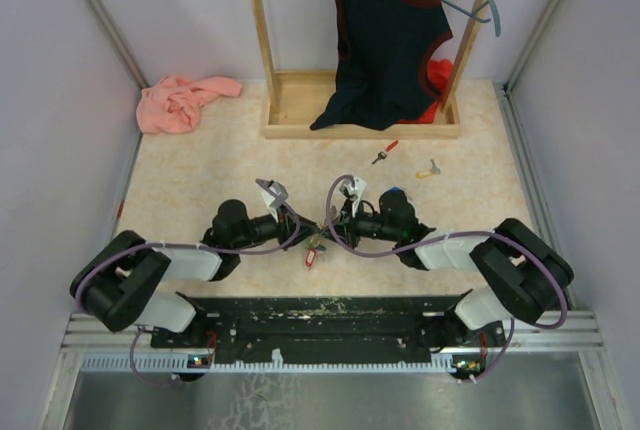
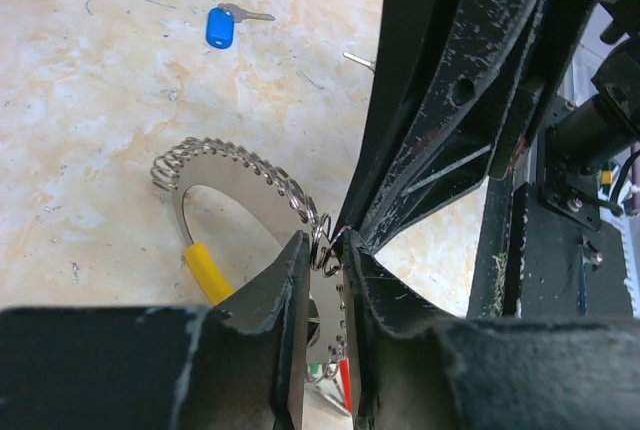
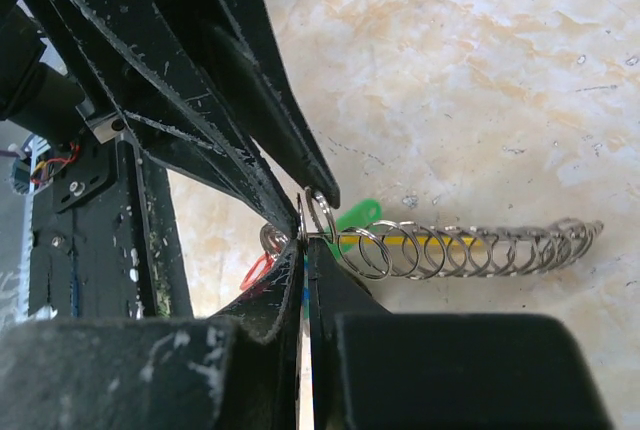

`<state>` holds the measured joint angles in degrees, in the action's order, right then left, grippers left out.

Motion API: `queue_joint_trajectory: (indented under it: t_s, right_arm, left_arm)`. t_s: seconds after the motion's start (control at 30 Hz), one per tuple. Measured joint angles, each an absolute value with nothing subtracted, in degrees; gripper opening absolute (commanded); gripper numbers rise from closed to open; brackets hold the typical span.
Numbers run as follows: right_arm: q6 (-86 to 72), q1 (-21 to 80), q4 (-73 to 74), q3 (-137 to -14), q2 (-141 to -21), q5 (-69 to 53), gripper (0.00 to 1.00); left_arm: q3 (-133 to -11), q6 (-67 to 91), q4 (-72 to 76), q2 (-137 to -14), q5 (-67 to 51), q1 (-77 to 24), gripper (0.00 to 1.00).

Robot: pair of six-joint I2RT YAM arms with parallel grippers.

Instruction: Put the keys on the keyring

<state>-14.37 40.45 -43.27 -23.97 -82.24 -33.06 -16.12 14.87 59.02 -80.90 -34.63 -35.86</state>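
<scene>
The keyring [image 2: 245, 168] [image 1: 316, 248], a grey ridged loop with a yellow section [image 2: 208, 268], is held up off the table between both arms. My left gripper [image 2: 328, 242] stands slightly open, its fingers either side of the loop's flat band and small rings. Facing it, my right gripper [image 3: 306, 236] is shut, pinching the keyring [image 3: 470, 247] at its end ring. Green [image 3: 358, 215] and red [image 3: 255, 272] tags hang on the loop. Loose keys lie apart: a blue one [image 2: 220, 26], a yellow one [image 1: 428, 169] and a red one [image 1: 385, 153].
A wooden rack [image 1: 300, 100] with a dark tank top [image 1: 385, 40] and hangers stands at the back. A pink cloth [image 1: 185, 100] lies at the back left. Side walls close the table in. A black rail [image 1: 320, 315] runs along the near edge.
</scene>
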Motion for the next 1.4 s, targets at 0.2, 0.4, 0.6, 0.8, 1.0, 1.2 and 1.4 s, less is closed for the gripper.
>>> queue_joint_trajectory:
  t_s: [0.2,0.4,0.6,0.8,1.0,1.2,1.4]
  right_arm:
    - [-12.6,40.7,-43.5,-24.0,-82.2,-33.1,0.00]
    - [-11.5,40.7,-43.6,-24.0,-82.2,-33.4,0.00]
    - [-7.6,40.7,-40.8,-24.5,-81.9,-34.8,0.00]
    - [-3.1,40.7,-36.4,-26.8,-81.8,-36.4,0.00]
    - [-0.5,40.7,-33.3,-27.9,-81.4,-37.4,0.00]
    - [2.0,40.7,-31.2,-28.3,-80.8,-38.2,0.00]
    - [3.5,40.7,-29.5,-28.6,-80.7,-39.2,0.00]
  left_arm:
    - [-15.7,16.1,57.3,-79.4,-31.5,-35.9,0.36]
    - [-13.0,16.6,56.2,-75.8,-30.0,-35.0,0.37]
    - [-10.5,15.9,55.1,-71.9,-31.9,-32.1,0.36]
    - [-10.6,12.3,57.1,-73.3,-38.2,-31.7,0.35]
    - [-10.9,8.7,62.3,-78.3,-43.4,-31.3,0.33]
    - [-11.9,7.4,67.4,-82.3,-47.7,-30.1,0.31]
    - [-14.5,5.3,68.1,-84.4,-51.2,-30.0,0.28]
